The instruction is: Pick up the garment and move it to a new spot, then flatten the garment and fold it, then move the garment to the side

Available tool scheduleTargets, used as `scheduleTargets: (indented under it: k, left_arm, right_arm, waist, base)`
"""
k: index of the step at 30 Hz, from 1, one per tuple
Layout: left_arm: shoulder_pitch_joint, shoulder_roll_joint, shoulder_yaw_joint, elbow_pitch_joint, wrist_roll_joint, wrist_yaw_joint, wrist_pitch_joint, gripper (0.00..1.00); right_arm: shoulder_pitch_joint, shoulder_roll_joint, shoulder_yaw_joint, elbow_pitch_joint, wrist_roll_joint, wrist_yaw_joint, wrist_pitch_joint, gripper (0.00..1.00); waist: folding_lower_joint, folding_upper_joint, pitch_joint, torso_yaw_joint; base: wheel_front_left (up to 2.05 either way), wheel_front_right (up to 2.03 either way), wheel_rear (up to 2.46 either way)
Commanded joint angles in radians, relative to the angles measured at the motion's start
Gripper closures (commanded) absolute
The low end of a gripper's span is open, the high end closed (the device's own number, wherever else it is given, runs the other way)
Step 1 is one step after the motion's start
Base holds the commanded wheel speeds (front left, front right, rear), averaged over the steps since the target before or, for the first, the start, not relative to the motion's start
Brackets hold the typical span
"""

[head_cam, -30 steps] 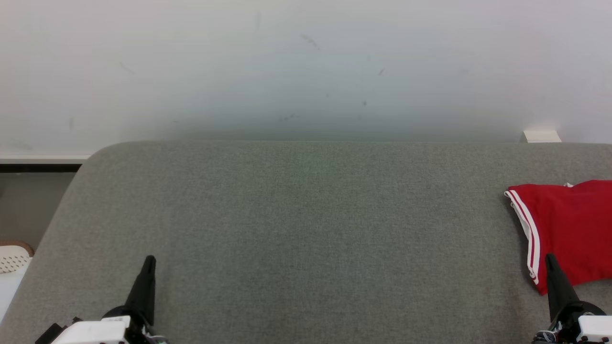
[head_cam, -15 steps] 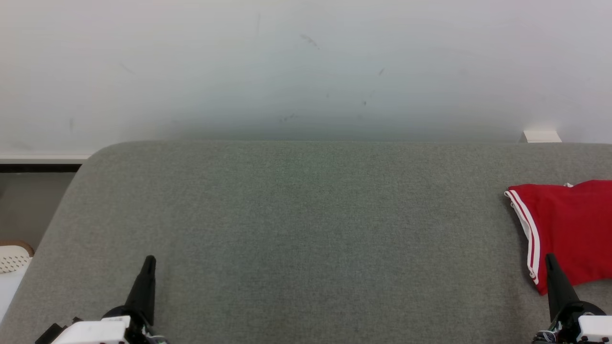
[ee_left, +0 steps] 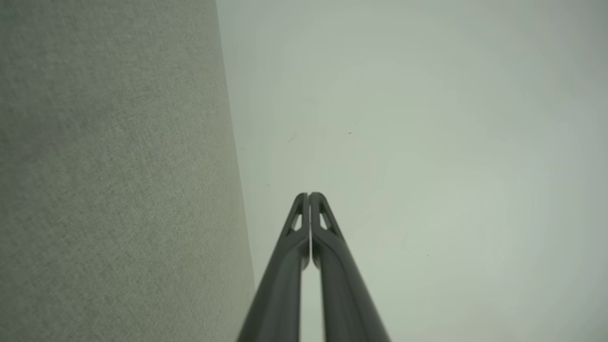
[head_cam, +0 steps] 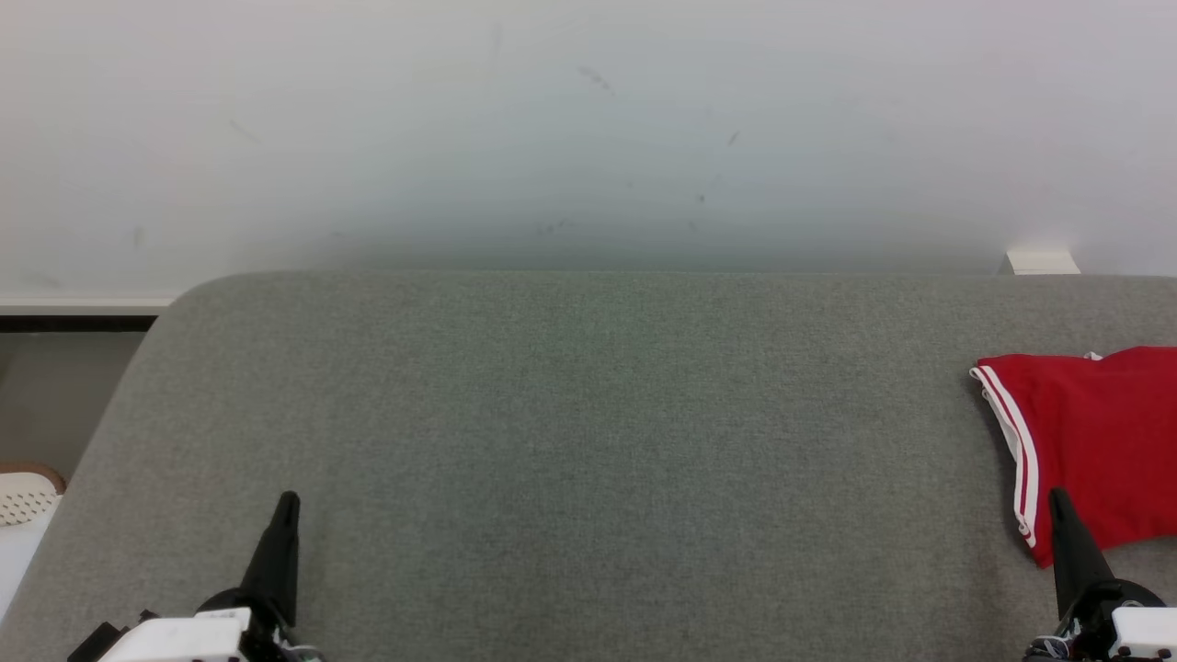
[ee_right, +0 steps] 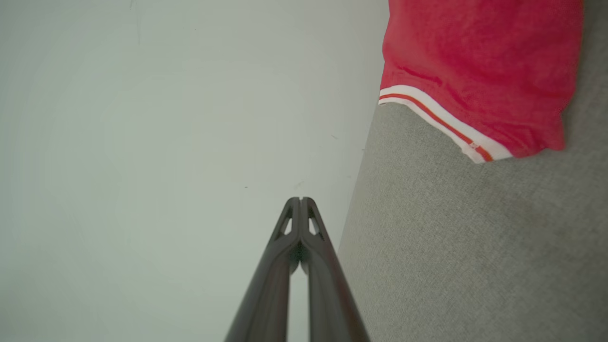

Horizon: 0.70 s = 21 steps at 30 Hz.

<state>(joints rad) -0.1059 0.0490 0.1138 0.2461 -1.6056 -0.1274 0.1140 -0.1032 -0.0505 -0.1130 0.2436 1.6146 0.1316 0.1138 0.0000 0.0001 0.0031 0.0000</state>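
Grey table (head_cam: pixel 588 441) — red garment (head_cam: pixel 1094 432) cut off at frame's right edge.

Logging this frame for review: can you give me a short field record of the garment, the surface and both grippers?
surface: grey fabric top, white wall behind
garment: red with white stripes, lying at the surface's right side, cut off by the frame
left gripper: shut, empty, over bare fabric
right gripper: shut, empty, beside the striped hem, not gripping it
task stage: garment looks set aside
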Motion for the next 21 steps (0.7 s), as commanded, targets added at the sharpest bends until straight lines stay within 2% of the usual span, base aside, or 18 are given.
scheduleTargets:
  k: [1,21]
  left_arm:
    - [-0.006,0.002,0.002,-0.001,-0.013,-0.006,0.004,1.00]
    - [-0.006,0.002,0.002,-0.001,-0.014,-0.006,0.004,1.00]
  right_arm:
    - [-0.011,0.000,-0.004,0.003,-0.004,-0.002,0.004,1.00]
    - [-0.011,0.000,-0.005,0.003,-0.004,-0.002,0.004,1.00]
  waist:
    - [0.0000,-0.0001,0.000,0.000]
    - [0.0000,-0.0001,0.000,0.000]
  base:
    - [0.00,0.00,0.00]
    - [0.00,0.00,0.00]
